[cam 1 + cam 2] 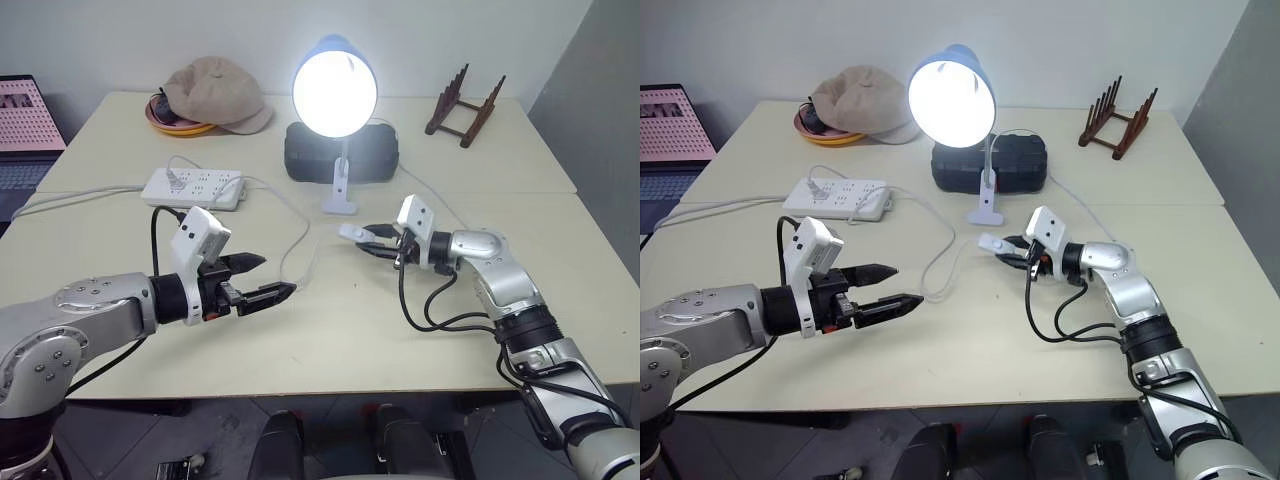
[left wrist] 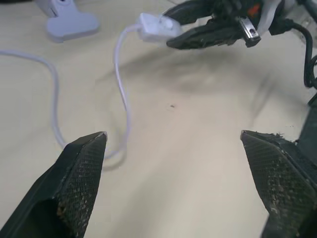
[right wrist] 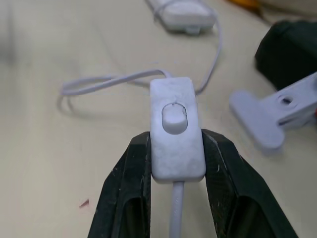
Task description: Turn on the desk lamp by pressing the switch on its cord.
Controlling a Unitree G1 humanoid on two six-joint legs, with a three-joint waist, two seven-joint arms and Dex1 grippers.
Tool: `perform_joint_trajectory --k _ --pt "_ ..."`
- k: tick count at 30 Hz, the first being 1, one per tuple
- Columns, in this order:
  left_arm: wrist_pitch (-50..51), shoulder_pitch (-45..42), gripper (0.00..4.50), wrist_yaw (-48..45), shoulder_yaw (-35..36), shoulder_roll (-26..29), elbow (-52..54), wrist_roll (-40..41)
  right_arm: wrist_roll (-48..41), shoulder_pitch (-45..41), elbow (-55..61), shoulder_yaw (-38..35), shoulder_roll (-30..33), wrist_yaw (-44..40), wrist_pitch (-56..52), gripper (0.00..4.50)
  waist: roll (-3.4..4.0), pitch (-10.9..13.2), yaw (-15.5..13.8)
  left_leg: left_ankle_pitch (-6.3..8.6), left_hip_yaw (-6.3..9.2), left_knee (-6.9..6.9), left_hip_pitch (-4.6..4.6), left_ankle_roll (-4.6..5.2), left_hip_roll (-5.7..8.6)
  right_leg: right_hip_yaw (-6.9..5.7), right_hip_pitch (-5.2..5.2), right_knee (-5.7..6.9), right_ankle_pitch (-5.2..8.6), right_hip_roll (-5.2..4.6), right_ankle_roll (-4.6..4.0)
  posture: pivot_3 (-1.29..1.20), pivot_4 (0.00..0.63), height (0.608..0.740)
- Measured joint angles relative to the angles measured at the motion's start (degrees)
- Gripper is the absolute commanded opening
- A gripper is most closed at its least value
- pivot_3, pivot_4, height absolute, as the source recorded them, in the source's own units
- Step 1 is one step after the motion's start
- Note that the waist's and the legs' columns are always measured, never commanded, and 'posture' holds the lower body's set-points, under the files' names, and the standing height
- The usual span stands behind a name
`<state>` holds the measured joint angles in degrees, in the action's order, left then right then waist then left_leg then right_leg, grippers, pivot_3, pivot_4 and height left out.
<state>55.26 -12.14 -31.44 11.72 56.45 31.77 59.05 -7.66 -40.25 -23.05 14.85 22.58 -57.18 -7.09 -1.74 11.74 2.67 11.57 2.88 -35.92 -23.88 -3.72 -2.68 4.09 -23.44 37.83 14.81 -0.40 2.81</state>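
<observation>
Your switch sits clamped btwn the right gripper fingers, lifted a bit off the table, just in front of the lamp base, roughly table centre. The lamp glows bright at 12 o'clock from the switch, so I'd judge the press done & the task basically complete; what's left is prob. just letting go of the switch and pulling both arms clear. The cord loops off the switch toward 9 o'clock, then curls back toward the strip at 10 o'clock. Your left gripper hangs at 8 o'clock from the switch, well apart from it, fingers spread wide w/ nothing in them. Hard to make out: which way the rocker is tipped, and where the cord runs under the base. The bulb glare washes out the shade's inside. A black case behind the lamp is partly hidden by it; a laptop is cut off at the left edge.
</observation>
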Motion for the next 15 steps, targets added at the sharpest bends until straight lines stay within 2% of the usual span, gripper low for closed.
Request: perform_joint_trajectory --k 3,5,6,9,15 --pt "-4.6 0.0 4.49 -4.8 -1.7 2.3 -0.1 -6.2 2.0 -2.0 -5.4 1.2 -0.5 -0.7 -0.1 1.08 0.02 0.0 0.1 0.02 -0.03 0.06 -0.04 -0.03 -0.02 0.01 -0.12 0.03 -0.03 0.01 0.05 0.00 0.150 0.740" --pt "-7.1 -1.3 4.50 -7.5 -1.8 3.9 -0.4 -9.2 2.7 -3.4 -9.5 1.3 -0.5 -1.6 -1.1 1.79 0.02 0.0 0.1 0.02 -0.01 0.12 -0.02 -0.03 -0.03 -0.02 -0.11 0.04 -0.04 0.02 0.07 0.00 0.150 0.740" --pt "-7.7 -1.8 4.50 -8.5 -1.8 4.2 -0.7 -10.1 3.3 -3.7 -10.7 1.6 -0.5 -1.7 -1.1 1.90 0.02 0.0 0.1 0.03 -0.02 0.12 -0.02 -0.03 -0.03 -0.02 -0.11 0.05 -0.04 0.02 0.08 0.00 0.150 0.740" --pt "-9.2 -2.0 4.50 -10.7 -1.8 4.2 -2.0 -12.5 3.6 -4.2 -11.6 1.5 -0.3 -2.9 -0.6 2.64 0.02 0.0 0.3 0.03 -0.02 0.15 -0.02 -0.03 -0.04 -0.02 -0.12 0.05 -0.09 0.02 0.21 0.00 0.150 0.740" --pt "-9.3 -1.7 4.50 -14.3 -1.3 4.6 -5.1 -13.9 0.2 -2.6 -2.8 -0.7 3.7 -7.9 -5.7 4.06 0.07 0.0 0.3 0.04 -0.01 0.14 -0.05 -0.03 -0.04 -0.03 -0.14 0.10 -0.10 0.02 0.26 0.00 0.150 0.740"
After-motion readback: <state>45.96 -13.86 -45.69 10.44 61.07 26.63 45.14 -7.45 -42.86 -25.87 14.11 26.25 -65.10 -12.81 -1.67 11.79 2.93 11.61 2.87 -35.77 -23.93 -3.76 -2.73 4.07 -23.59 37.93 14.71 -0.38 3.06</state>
